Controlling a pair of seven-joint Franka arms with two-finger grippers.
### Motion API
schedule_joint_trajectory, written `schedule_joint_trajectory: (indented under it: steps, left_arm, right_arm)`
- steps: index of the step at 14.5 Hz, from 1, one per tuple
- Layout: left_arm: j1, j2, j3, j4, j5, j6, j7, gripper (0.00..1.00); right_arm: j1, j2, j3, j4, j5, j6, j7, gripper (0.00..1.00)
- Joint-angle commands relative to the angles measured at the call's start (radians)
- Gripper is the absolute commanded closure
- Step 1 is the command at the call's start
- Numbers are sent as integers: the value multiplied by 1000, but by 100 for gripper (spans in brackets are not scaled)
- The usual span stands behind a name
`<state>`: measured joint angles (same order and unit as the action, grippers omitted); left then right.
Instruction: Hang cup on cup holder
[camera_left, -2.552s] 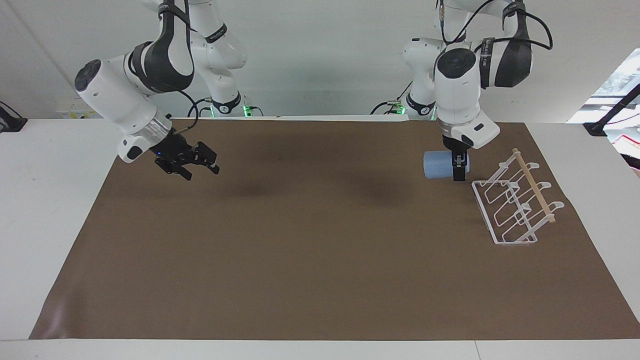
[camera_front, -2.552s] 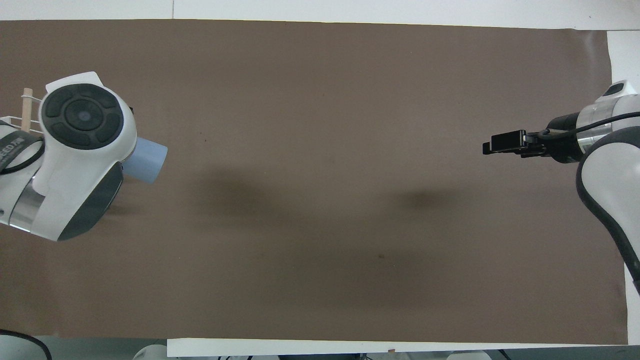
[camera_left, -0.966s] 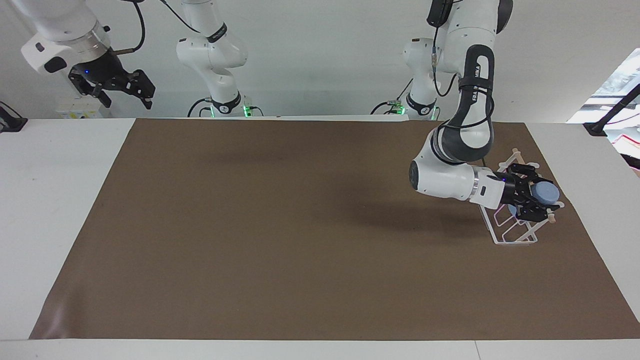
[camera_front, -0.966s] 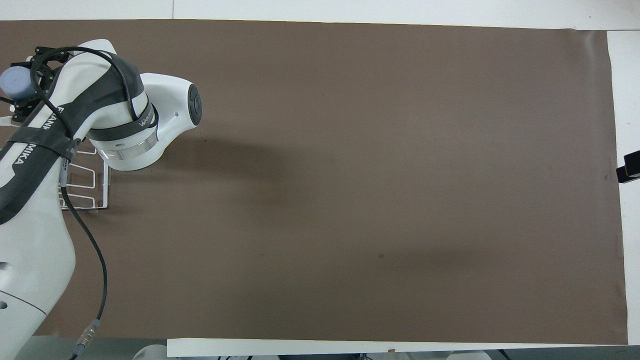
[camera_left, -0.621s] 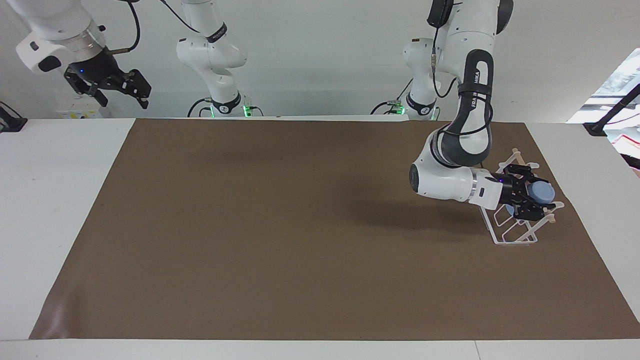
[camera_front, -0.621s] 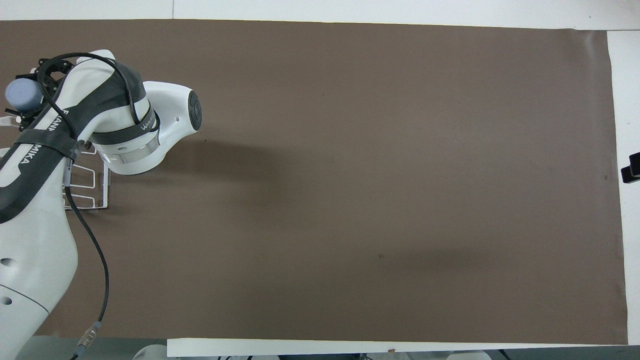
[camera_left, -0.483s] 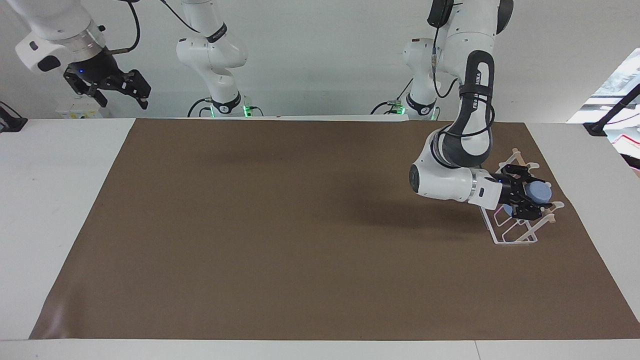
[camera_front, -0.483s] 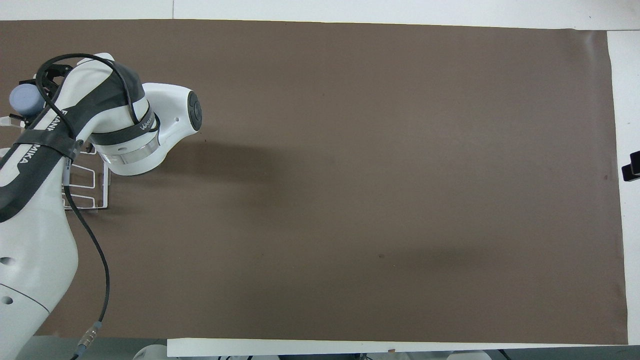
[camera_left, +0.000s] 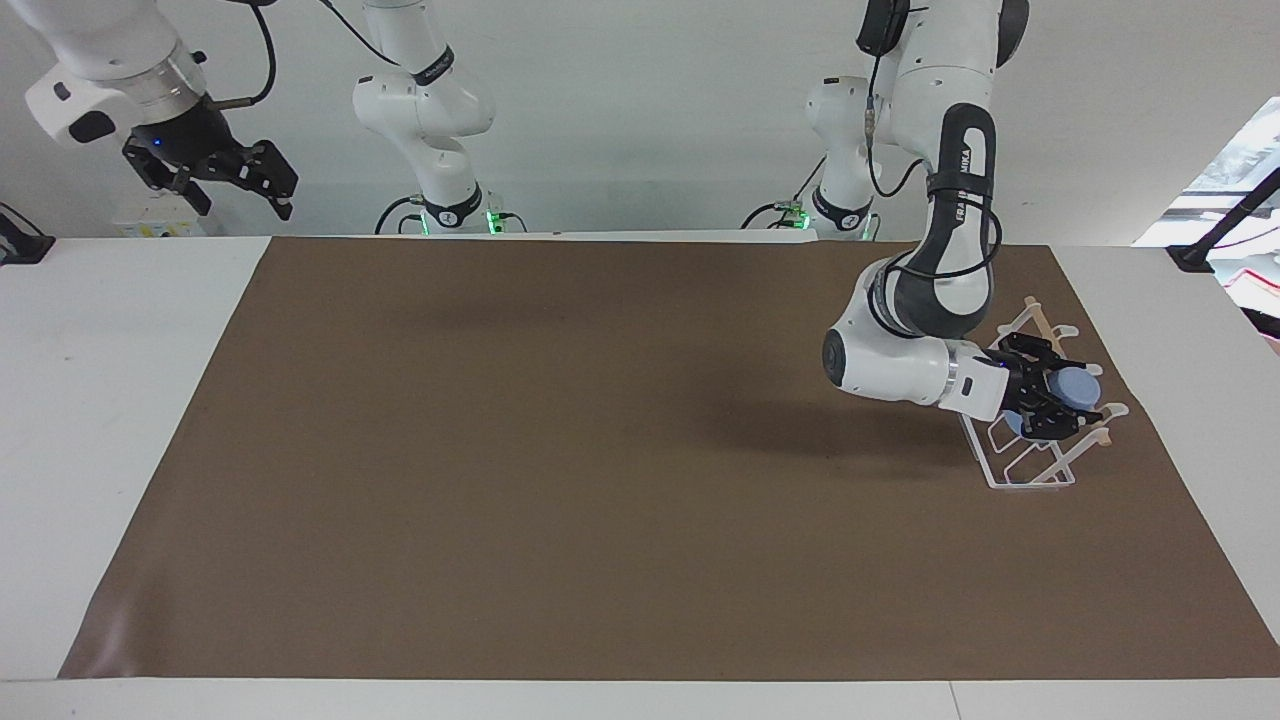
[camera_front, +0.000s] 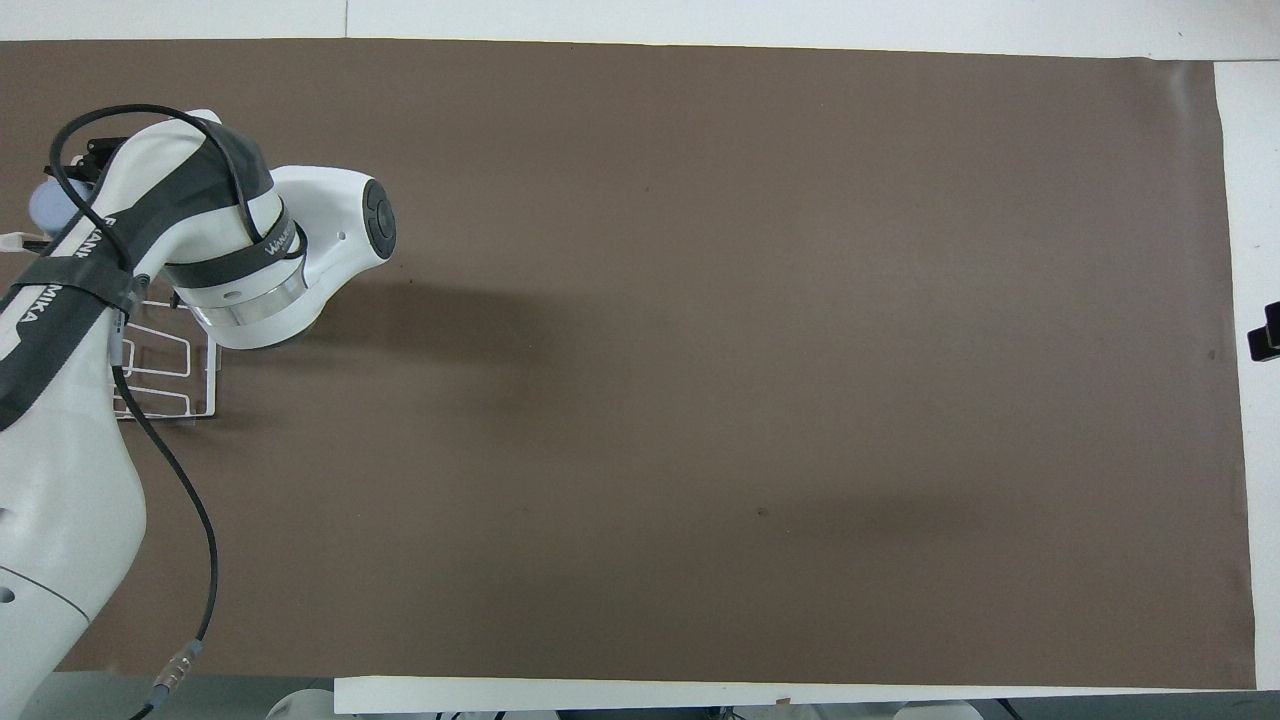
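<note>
Brown mat (camera_left: 600, 450) covers most of the white bench (camera_left: 110, 400), unchanged across all frames.

Left arm (camera_left: 940, 250) reaches out over the left arm's end of the mat, wrist roughly level and pointed at the bench end. 2.6 s ago it stood upright with the cup hanging over bare mat beside the rack; since 1.0 s ago it has only crept slightly toward the robots.

Right arm (camera_left: 110, 60) is parked high over the middle of the bench edge at its own end. It was low over the mat 2.6 s ago; barely any drift in the last second.

White wire cup holder (camera_left: 1030, 440) sits near the mat edge at the left arm's end, same spot throughout, wooden rod (camera_left: 1040, 320) across its top.

Left gripper (camera_left: 1050, 400) is over the rack, fingers opening around the light-blue cup (camera_left: 1078, 386). Cup is in among the upper prongs by the rod, base facing the bench end; can't tell whether it's seated on a prong. Overhead, only a sliver of cup (camera_front: 45, 205) shows past the arm.

Right gripper (camera_left: 215, 180): fingers spread, nothing in them.
</note>
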<state>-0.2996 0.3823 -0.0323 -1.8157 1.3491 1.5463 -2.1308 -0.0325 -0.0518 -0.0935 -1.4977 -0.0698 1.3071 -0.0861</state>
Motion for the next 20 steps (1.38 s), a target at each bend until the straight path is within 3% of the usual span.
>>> schedule_joint_trajectory:
  steps: [1,5,8,10,13,16,19,20]
  left_arm:
    - [48,1,-9,13,-13,57,37,0]
    - [74,-40,-9,61,-114,113,147,0]
    - [135,-112,-5,119,-247,234,413,0]
    - [175,-131,-6,173,-365,241,640,0]
    - [200,-149,-1,211,-633,277,1079,0]
    - [232,-197,0,211,-912,265,1401,0]
    - [281,-258,2,204,-1183,143,1768,0]
    - [280,-285,0,199,-1215,85,1854,0]
  right_arm:
    - [0,9,3,-12,-22,27,0,1]
    - [2,7,5,-12,-13,17,2,1]
    - [3,1,6,-15,-2,15,3,1]
    - [5,-2,8,-18,-1,15,5,1]
    - [2,-3,8,-18,-1,15,5,1]
    - [3,-3,8,-18,-1,15,5,1]
    - [3,-2,8,-18,-1,15,5,1]
    - [3,-3,8,-18,-1,15,5,1]
